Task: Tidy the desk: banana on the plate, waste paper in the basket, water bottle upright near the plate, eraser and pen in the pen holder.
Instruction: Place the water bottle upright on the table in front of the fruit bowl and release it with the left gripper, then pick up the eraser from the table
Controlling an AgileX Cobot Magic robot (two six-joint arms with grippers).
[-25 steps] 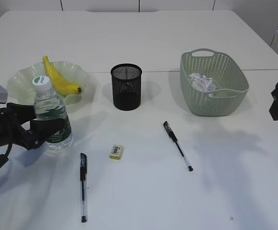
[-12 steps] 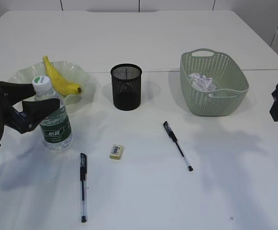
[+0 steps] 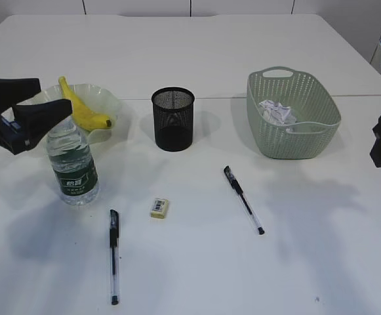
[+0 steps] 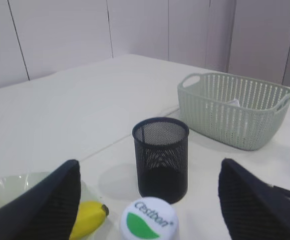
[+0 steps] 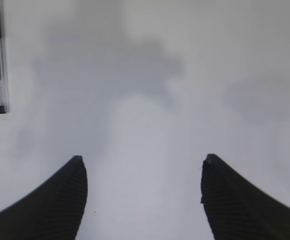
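Left pincer (image 3: pixel 42 102) is hovering wide open above the upright bottle (image 3: pixel 74 165) beside the plate (image 3: pixel 106 105), with banana (image 3: pixel 82 105) plated and paper (image 3: pixel 277 111) lying in the basket (image 3: pixel 321 134), while eraser (image 3: pixel 159 207) and two pens (image 3: pixel 114 254) are waiting on the counter (image 3: pixel 197 262)

Water bottle (image 3: pixel 74 165) cap behind jaws

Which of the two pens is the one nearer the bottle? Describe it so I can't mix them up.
Start at the upright water bottle on the left of the desk, in front of the plate. The pen lies just right of it and nearer the camera, left of the eraser. It lies nearly straight, cap towards the bottle; the other pen lies slanted below the basket.
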